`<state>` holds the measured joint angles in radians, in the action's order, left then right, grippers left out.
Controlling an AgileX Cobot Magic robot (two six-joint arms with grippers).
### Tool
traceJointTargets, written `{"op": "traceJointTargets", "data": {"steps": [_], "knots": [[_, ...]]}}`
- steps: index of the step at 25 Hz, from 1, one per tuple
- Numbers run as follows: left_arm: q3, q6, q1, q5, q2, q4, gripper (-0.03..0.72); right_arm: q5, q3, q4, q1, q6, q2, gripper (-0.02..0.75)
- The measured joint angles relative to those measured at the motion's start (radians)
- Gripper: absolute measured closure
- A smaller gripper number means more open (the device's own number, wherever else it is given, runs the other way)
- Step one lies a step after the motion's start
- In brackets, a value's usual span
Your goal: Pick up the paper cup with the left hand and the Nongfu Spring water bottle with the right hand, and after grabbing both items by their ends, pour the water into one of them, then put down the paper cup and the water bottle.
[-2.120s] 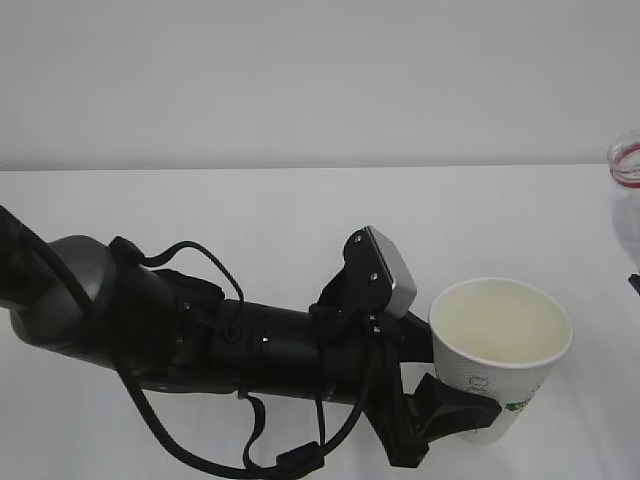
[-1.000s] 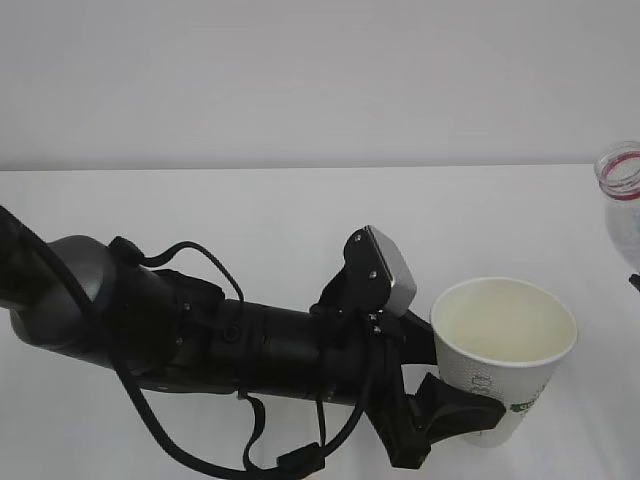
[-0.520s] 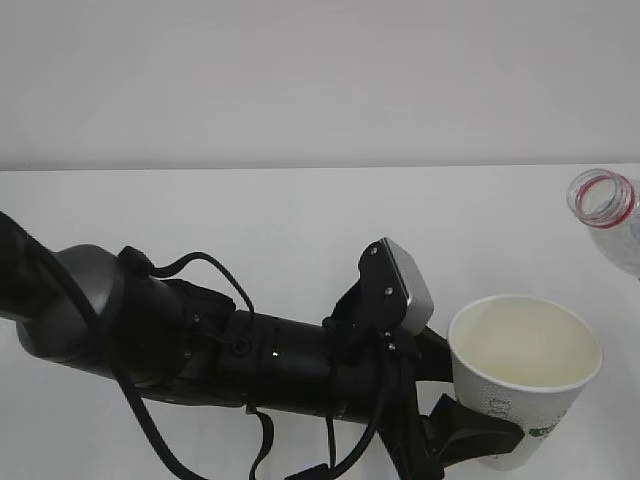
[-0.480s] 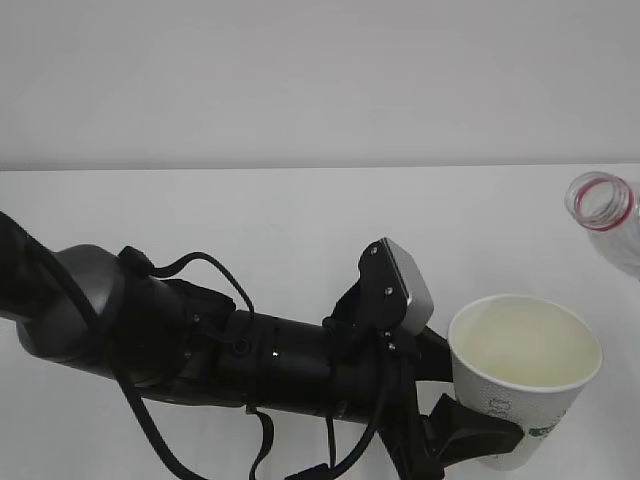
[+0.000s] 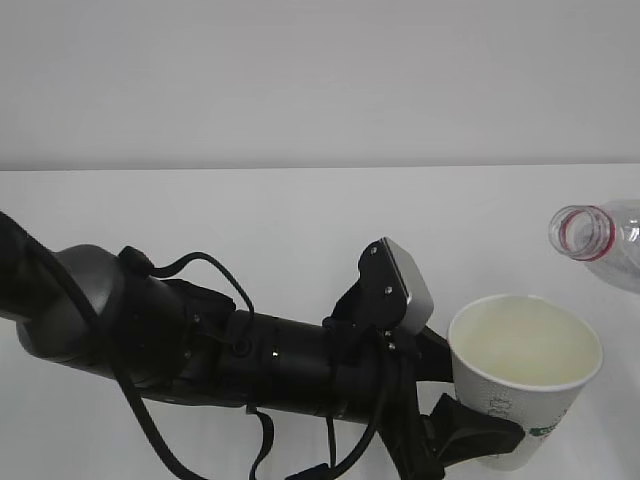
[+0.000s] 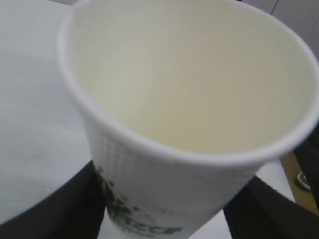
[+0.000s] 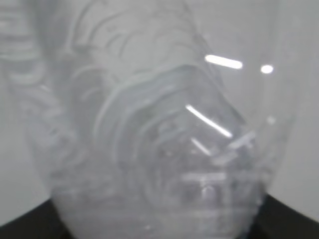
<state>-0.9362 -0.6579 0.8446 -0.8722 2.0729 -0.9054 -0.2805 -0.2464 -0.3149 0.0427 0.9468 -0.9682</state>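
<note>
Now the left hand (image 5: pixel 470 440) clasps the paper cup (image 5: pixel 525 375) low on its side, while the right hand grasps the tilted Nongfu Spring water bottle (image 5: pixel 598 238), its mouth above the cup's far rim.

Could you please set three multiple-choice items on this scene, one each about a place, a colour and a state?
1. Where is the bottle's mouth relative to the paper cup in the outside view?
A. Above and to the right of the rim
B. Below the base
C. Far to the left

2. What colour is the ring around the bottle's neck?
A. Blue
B. Red
C. Yellow

3. What is the left pincer doing?
A. Hanging open over the bare table
B. Clamping the cup low on its side
C. Holding the bottle

Answers:
1. A, the tilted open mouth sits up and right of the cup's rim.
2. B, a red band circles the neck.
3. B, black fingers flank the cup's lower wall in the left wrist view.
</note>
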Motion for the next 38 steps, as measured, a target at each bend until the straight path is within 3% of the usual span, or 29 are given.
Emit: {"op": "traceJointTargets", "data": {"steps": [38], "knots": [[0.0, -0.001, 0.0, -0.006, 0.0, 0.0, 0.188, -0.002, 0.0, 0.083, 0.0, 0.281, 0.0, 0.307]]}}
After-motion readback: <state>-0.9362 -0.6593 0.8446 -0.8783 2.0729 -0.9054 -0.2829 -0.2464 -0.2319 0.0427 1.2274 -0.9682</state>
